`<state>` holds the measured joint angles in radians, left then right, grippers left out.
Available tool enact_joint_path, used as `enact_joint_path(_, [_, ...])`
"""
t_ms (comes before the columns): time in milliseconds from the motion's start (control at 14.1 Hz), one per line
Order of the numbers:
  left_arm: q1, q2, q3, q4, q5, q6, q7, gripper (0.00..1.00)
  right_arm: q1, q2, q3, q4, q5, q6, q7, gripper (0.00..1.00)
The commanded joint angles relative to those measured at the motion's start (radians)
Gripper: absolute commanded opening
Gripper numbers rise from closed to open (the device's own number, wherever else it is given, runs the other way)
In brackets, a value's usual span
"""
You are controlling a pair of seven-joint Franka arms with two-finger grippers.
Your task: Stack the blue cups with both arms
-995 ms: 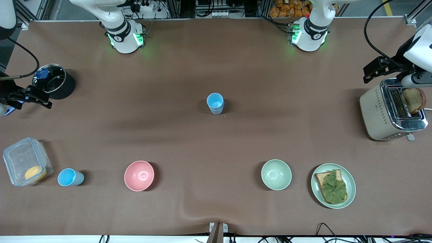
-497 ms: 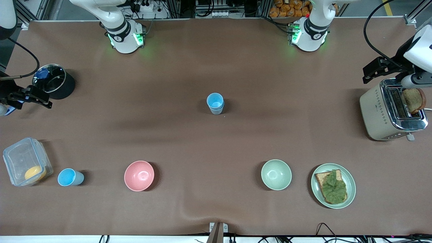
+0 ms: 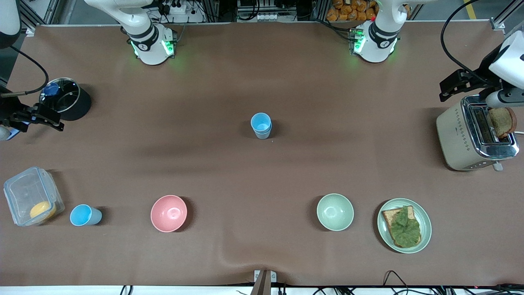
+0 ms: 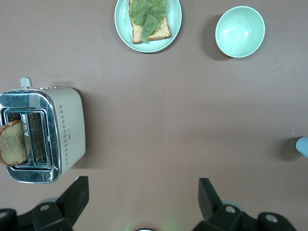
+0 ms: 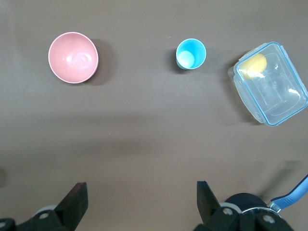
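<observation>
Two blue cups [image 3: 261, 125] stand nested as one stack in the middle of the table; their edge shows in the left wrist view [image 4: 303, 146]. A third blue cup [image 3: 84, 215] stands upright near the front camera at the right arm's end, beside a clear box; it also shows in the right wrist view [image 5: 190, 54]. My right gripper [image 3: 39, 117] is open and empty, high beside the black pot [image 3: 67, 100]; in its own wrist view [image 5: 141, 197] nothing lies between the fingers. My left gripper [image 3: 460, 84] is open and empty, high beside the toaster [image 3: 477, 137]; its wrist view [image 4: 142, 192] shows bare table.
A pink bowl [image 3: 168, 213] and a pale green bowl [image 3: 335, 212] stand near the front camera. A plate [image 3: 425, 229] holds toast with lettuce. A clear lidded box [image 3: 30, 196] holds something yellow. A slice of bread sticks out of the toaster.
</observation>
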<state>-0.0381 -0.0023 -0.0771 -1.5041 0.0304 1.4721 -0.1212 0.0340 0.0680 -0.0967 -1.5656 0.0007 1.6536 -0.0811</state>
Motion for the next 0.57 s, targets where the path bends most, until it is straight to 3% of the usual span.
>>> enact_joint_path(0, [0.007,-0.004,0.0,-0.008,-0.024,0.013,0.008,1.0,0.003,0.013,-0.001,0.026,0.013,-0.02,-0.005,1.0])
enact_joint_path(497, [0.007,-0.002,0.0,-0.019,-0.026,0.019,0.006,1.0,0.003,0.013,-0.001,0.026,0.013,-0.018,-0.005,1.0])
